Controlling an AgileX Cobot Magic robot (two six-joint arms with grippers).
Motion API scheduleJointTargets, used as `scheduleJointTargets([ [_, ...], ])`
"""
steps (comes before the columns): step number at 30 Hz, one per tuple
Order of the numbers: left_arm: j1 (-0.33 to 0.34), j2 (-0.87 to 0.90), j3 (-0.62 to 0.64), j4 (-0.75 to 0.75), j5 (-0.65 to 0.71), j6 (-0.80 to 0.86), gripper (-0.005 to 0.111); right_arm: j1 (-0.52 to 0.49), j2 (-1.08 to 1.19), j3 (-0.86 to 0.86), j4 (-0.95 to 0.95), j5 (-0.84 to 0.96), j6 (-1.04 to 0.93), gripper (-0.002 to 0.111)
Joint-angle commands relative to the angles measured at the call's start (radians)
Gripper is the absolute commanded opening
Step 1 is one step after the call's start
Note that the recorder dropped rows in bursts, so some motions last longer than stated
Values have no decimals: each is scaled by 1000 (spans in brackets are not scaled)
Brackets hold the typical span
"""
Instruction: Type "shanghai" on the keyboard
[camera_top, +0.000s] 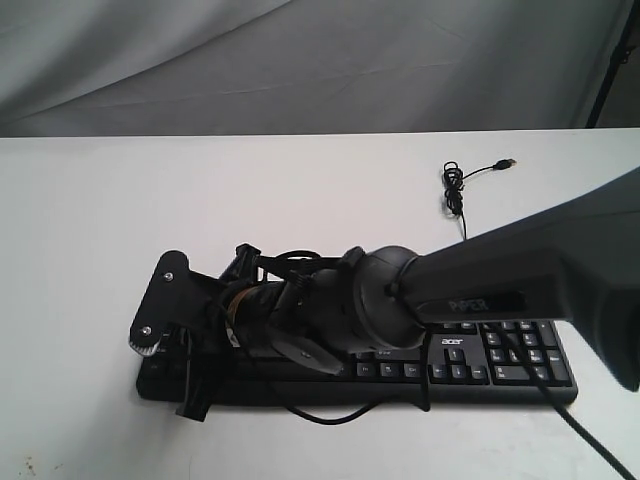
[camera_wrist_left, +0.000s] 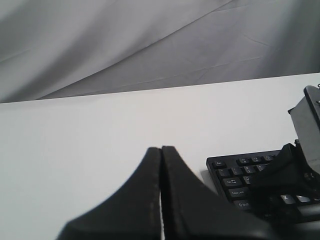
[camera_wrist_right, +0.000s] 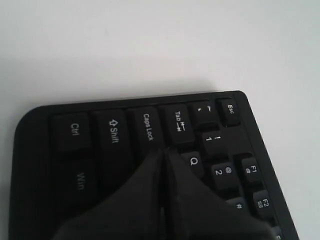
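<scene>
Jaws pressed together, right gripper (camera_wrist_right: 162, 156) hangs over the Caps Lock (camera_wrist_right: 148, 126) end of the keyboard (camera_wrist_right: 37, 160), which lies on a white table (camera_top: 300, 190). Hitting "s" alone likely needs a straight, light tap; left gripper (camera_wrist_left: 161, 152), also closed, hovers well away from the keyboard.

The right arm (camera_top: 500, 285) stretches across the keyboard (camera_top: 515, 362), blocking its left and middle keys; its number-pad end stays reachable. Open white table (camera_top: 200, 190) lies behind the keyboard, with a coiled cable (camera_top: 455, 190) behind its right end.
</scene>
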Motion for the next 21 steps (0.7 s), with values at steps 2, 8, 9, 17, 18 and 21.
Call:
scheduleJointTargets([
  [2,-4,-3,4,5,-5,-3,0,-7,10,-6,-3,-11,0,0],
  [8,-4,-3,4,5,-5,-3,0,-7,17,-6,-3,-11,0,0],
  [9,-4,-3,4,5,-5,-3,0,-7,17,-6,-3,-11,0,0],
  [17,-4,-3,4,5,-5,-3,0,-44,-131,85,-21,-41,0,0],
  [18,-4,-3,4,5,-5,-3,0,-62,-164,129,-14,-41,0,0],
  [21,-4,-3,4,5,-5,-3,0,-127,-234,230,1,-42,0,0],
])
